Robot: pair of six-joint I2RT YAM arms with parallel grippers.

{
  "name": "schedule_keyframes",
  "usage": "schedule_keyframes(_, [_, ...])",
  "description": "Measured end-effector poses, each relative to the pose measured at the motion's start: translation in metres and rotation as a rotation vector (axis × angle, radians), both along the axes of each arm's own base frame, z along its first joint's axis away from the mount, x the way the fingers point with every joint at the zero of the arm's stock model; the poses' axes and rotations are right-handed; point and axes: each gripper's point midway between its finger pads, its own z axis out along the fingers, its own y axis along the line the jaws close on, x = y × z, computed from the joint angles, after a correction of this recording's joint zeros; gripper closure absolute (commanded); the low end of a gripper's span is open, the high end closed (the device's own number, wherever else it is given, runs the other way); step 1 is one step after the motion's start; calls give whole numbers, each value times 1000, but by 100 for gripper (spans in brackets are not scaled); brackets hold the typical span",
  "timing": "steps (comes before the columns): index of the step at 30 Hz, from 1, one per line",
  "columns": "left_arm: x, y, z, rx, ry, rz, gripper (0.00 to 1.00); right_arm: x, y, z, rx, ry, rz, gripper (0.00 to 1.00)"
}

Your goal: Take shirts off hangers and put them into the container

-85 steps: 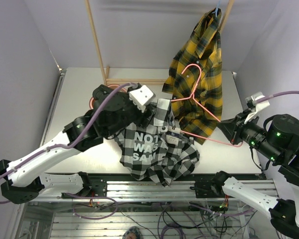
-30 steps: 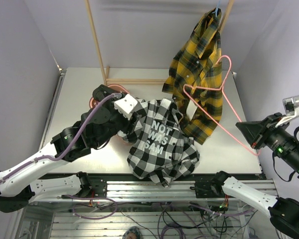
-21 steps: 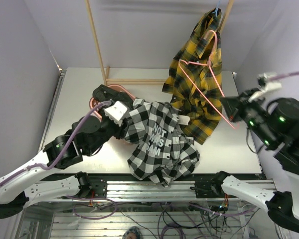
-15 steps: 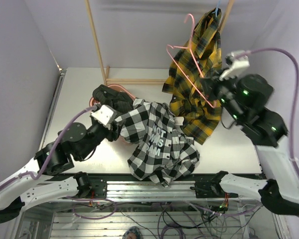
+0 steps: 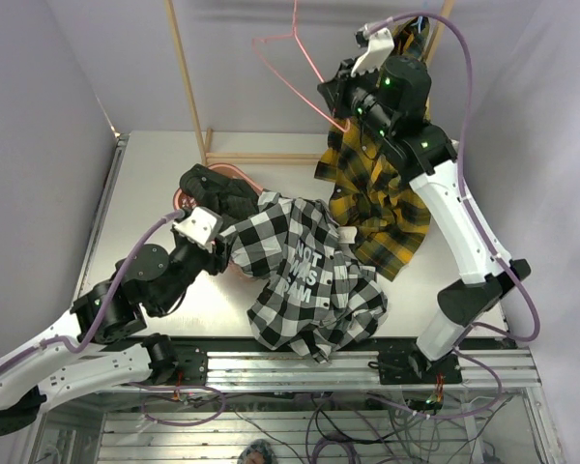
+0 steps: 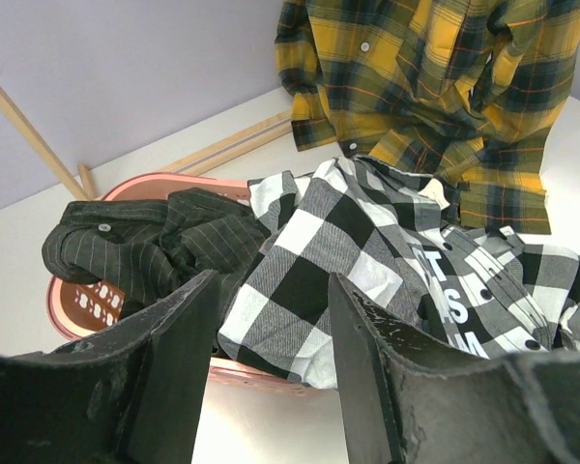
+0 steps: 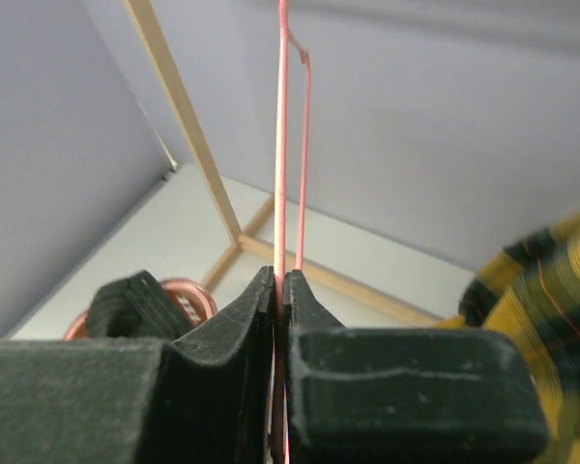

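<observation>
**Overhead view.** I have the right gripper (image 5: 340, 99) raised high at the back of the table (image 5: 145, 203), in front of the wall. Its jaws are pressed together on the wire of the pink hanger (image 5: 288, 77). The hanger is bare and sticks out to the left of the fingers, with its hook uppermost.

The yellow plaid shirt (image 5: 387, 193) hangs from the light blue hanger (image 5: 420, 17), of which I can see only the hook, at the top of the right-hand wooden pole (image 5: 443, 24). The lower folds of this shirt rest on the table.

The black-and-white checked shirt (image 5: 309, 280) is off any hanger. One end is draped over the rim of the pink basket (image 5: 240, 174), and most of it is heaped on the table and reaches the near edge. It touches the yellow shirt on its right side. A dark charcoal garment (image 5: 213, 186) fills the basket.

**Left wrist view.** I see the left gripper (image 6: 271, 290) with its jaws standing well apart and nothing between them. It is held well above the near rim of the basket, where the checked shirt crosses the rim. The charcoal garment lies to the left of that shirt, inside the basket.

**Right wrist view.** Both fingers (image 7: 222, 338) meet on the hanger wire. Two strands of the wire run upward from the grip, and a second wooden pole (image 7: 188, 126) slants behind them.
</observation>
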Motion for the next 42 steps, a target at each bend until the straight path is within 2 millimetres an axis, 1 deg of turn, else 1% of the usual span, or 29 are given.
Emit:
schedule_keyframes(2, [1, -2, -2, 7, 4, 0, 42, 8, 7, 13, 31, -30, 30, 100])
schedule_keyframes(6, [3, -5, -6, 21, 14, 0, 43, 16, 19, 38, 73, -94, 74, 100])
schedule_keyframes(9, [4, -8, -9, 28, 21, -1, 43, 24, 26, 48, 95, -131, 91, 100])
schedule_keyframes(11, [4, -9, -9, 30, 23, -1, 43, 32, 28, 46, 100, -136, 91, 100])
schedule_keyframes(15, [4, -8, -9, 25, 23, 0, 43, 57, 26, 30, 103, -121, 76, 100])
schedule_keyframes(21, [2, -3, -8, 10, 20, 8, 43, 98, 10, 12, 120, -98, 40, 100])
schedule_keyframes(23, [2, 0, -8, 3, 17, 18, 43, 106, 6, 7, 129, -89, 34, 100])
schedule_keyframes(25, [2, 2, -8, -1, 15, 26, 43, 109, 7, 5, 135, -87, 42, 100])
schedule_keyframes(26, [2, 3, -8, -2, 14, 29, 44, 109, 9, 4, 138, -86, 49, 95])
schedule_keyframes(27, [2, 5, -8, -3, 13, 34, 44, 109, 10, 4, 141, -86, 57, 78])
schedule_keyframes(28, [3, 5, -8, -4, 13, 38, 43, 109, 11, 3, 142, -85, 62, 68])
schedule_keyframes(29, [3, 6, -8, -3, 13, 42, 43, 109, 12, 2, 146, -83, 68, 61])
schedule_keyframes(32, [3, 6, -9, -4, 15, 46, 44, 104, 15, -13, 140, -47, 82, 45])
schedule_keyframes(34, [3, 6, -9, -5, 17, 46, 44, 94, 11, -31, 128, -8, 83, 31])
schedule_keyframes(35, [3, 6, -9, -5, 17, 46, 44, 85, 7, -40, 121, 16, 81, 28])
schedule_keyframes(37, [3, 6, -9, -4, 18, 47, 44, 62, -3, -54, 107, 50, 78, 25])
schedule_keyframes(38, [3, 5, -9, -4, 18, 46, 45, 48, -9, -57, 103, 56, 79, 21])
schedule_keyframes(39, [3, 5, -9, -5, 19, 46, 45, 35, -14, -59, 103, 61, 82, 13])
schedule_keyframes(40, [3, 5, -9, -5, 19, 45, 44, 18, -20, -59, 115, 58, 88, 6])
schedule_keyframes(41, [3, 5, -9, -7, 19, 46, 44, -2, -26, -59, 133, 58, 98, 1])
schedule_keyframes(42, [3, 6, -9, -9, 19, 45, 44, -21, -31, -58, 159, 53, 114, 0])
